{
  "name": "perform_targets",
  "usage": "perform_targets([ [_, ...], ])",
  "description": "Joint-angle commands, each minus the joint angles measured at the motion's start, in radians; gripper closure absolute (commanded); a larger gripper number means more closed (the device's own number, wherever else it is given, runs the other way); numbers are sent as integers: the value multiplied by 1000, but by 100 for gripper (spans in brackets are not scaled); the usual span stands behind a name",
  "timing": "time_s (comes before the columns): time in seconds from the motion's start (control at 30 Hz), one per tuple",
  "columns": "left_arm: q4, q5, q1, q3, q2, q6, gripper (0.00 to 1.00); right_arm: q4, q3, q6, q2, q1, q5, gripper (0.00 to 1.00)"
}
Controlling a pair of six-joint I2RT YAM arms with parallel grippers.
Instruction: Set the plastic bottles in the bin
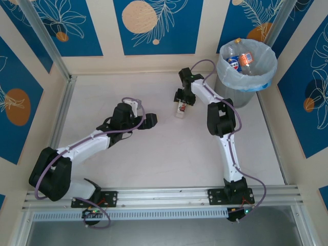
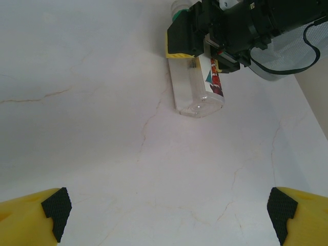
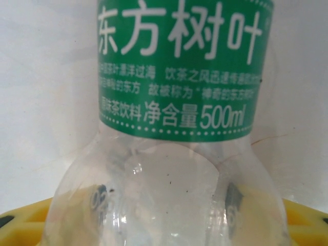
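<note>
A clear, square-sided plastic bottle with a green label printed in white characters lies flat on the pale, faintly veined desk. Its long axis runs roughly near to far. The right arm's jaws straddle it at the far, neck end, with a yellow finger on each side; whether they press it yet cannot be told. The left arm's jaws hang wide open and empty, off to the bottle's left. The round grey bin, lined with translucent pale-blue film, stands farther back on the right arm's side and holds other bottles.
</note>
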Motion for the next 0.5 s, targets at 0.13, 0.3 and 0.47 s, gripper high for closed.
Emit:
perform_targets([
  [0.13,6,18,-10,10,-24,1,1,80,-136,-12,-144,6,16,53],
  [0.3,14,37,-23,27,-19,20,1,176,-270,-3,-272,7,-1,54],
  [0.47,-18,37,-68,74,-1,76,1,273,-420,-18,-421,10,-16,56],
])
